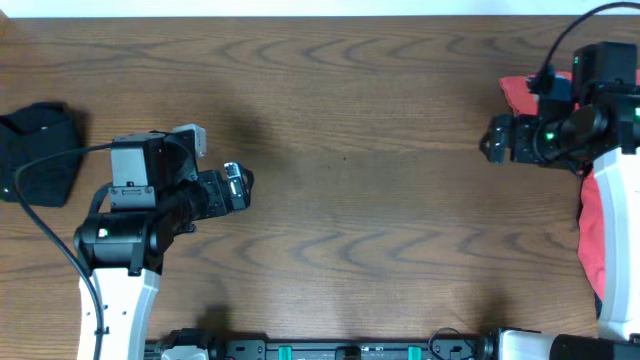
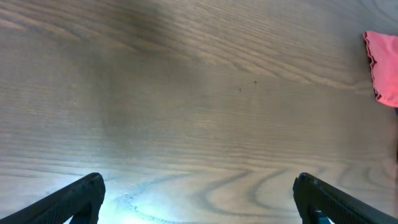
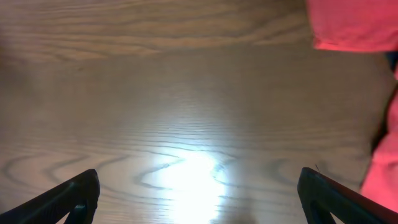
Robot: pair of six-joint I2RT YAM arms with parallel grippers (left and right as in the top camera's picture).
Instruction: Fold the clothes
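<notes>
The coral-red T-shirt [image 1: 598, 225] lies bunched at the table's right edge, partly under my right arm; its lettering is hidden. It shows in the left wrist view [image 2: 384, 67] far right and in the right wrist view [image 3: 351, 25] at the top right. A black cloth bundle [image 1: 38, 152] lies at the far left. The navy swirl-patterned garment is out of view. My left gripper [image 1: 240, 187] is open and empty over bare wood [image 2: 198, 199]. My right gripper [image 1: 492, 138] is open and empty, just left of the shirt [image 3: 198, 198].
The wooden table [image 1: 340, 120] spans the view between the two arms. A black cable [image 1: 60, 160] runs from the left arm across the black bundle. The arm bases stand at the front edge.
</notes>
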